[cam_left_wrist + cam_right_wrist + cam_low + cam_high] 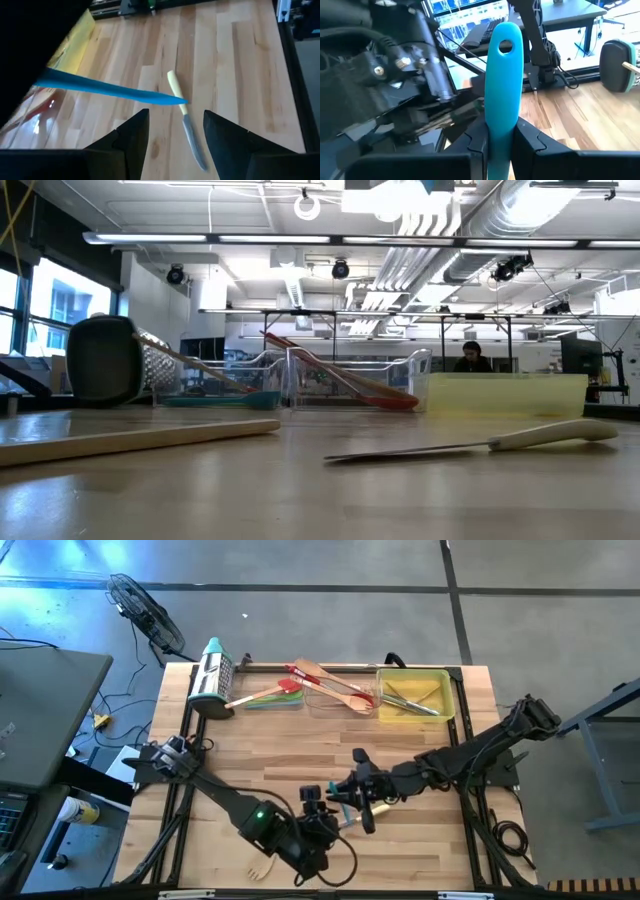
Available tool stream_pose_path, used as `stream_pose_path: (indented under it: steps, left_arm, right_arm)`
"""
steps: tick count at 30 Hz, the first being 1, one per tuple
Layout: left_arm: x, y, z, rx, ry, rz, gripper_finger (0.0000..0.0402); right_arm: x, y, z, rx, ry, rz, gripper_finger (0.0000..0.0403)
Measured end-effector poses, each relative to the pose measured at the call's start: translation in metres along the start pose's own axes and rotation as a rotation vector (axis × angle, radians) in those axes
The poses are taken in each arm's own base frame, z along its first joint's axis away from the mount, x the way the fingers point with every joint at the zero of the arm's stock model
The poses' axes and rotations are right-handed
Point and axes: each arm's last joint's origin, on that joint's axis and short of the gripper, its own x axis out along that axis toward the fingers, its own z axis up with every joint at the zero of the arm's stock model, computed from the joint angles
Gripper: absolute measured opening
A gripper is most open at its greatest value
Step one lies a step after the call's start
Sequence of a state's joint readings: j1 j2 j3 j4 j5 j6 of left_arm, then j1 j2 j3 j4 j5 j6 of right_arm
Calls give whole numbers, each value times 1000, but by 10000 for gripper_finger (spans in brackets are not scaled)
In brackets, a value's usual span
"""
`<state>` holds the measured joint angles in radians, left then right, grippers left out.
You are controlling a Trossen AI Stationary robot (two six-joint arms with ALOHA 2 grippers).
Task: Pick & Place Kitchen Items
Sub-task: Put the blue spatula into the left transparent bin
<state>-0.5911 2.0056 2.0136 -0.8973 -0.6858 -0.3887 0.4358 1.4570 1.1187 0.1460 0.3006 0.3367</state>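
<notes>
I have the wooden worktop (420,850) under both arms, with the yellow tray (448,698) at its far edge toward the right arm's side, a clear tray (318,700) beside it holding red spatulas (335,688) and wooden spoons, and the steel box grater (212,678) lying on its side further along toward the left arm's side. A green-and-red spatula pair (270,696) lies between grater and clear tray. Both arms meet near the worktop's front centre. My right tool (497,137) is clamped on the blue spatula (501,80), its fingers pressed against the handle from either side, the handle's hanging hole pointing toward the left arm. My left tool (174,132) hangs well above the worktop with its fingers apart and nothing between them; beyond them lies a small knife (184,117) with a pale yellow handle, flat on the wood, and the blue spatula's handle crosses over it. A wooden fork (261,868) lies at the front edge near the left arm.
</notes>
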Motion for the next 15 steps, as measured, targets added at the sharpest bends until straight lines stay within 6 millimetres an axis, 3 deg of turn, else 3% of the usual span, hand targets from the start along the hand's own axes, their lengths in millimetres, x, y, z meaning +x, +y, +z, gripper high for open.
stream_pose_path:
  steps: [9, 15]
  left_arm:
    - [-3, 29, 14, -45, -48, 106, 180]
    - [9, 42, 19, -72, -13, 30, 180]
  right_arm:
    - [-9, 0, 10, -72, -30, 34, 39]
    - [-11, -7, 11, -110, -1, 26, 39]
